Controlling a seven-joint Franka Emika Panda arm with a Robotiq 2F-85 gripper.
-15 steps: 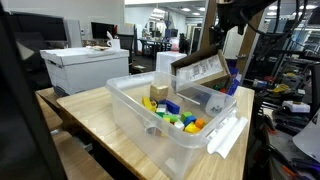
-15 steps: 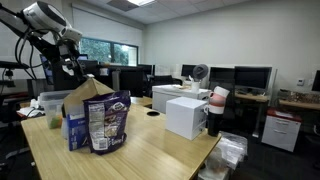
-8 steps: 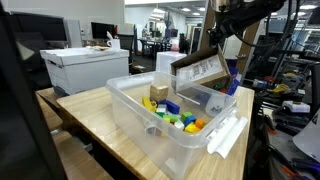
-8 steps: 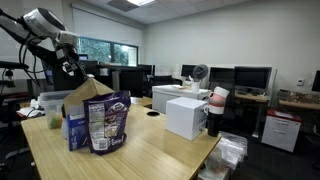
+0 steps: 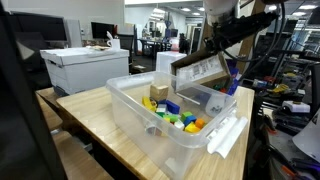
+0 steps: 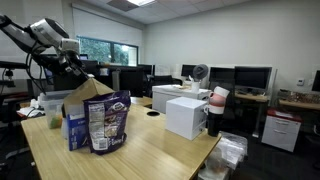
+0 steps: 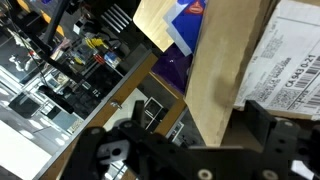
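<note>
The black robot gripper point(image 5: 224, 32), jaws wide open and empty, hovers just above the brown cardboard box point(image 5: 199, 70) leaning tilted beside the clear plastic bin point(image 5: 138, 118).

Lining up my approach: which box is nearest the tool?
The brown cardboard box leaning beside the clear bin; the white box stands farther off, outside the bin.

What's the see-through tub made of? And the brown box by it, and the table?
The see-through tub looks like clear glossy plastic: the coloured blocks show through its walls. The brown box with a white label seems to be matte cardboard: dull brown, with a bent flap. The pale table looks like wood, or a wood-look top; grain lines show.
</note>
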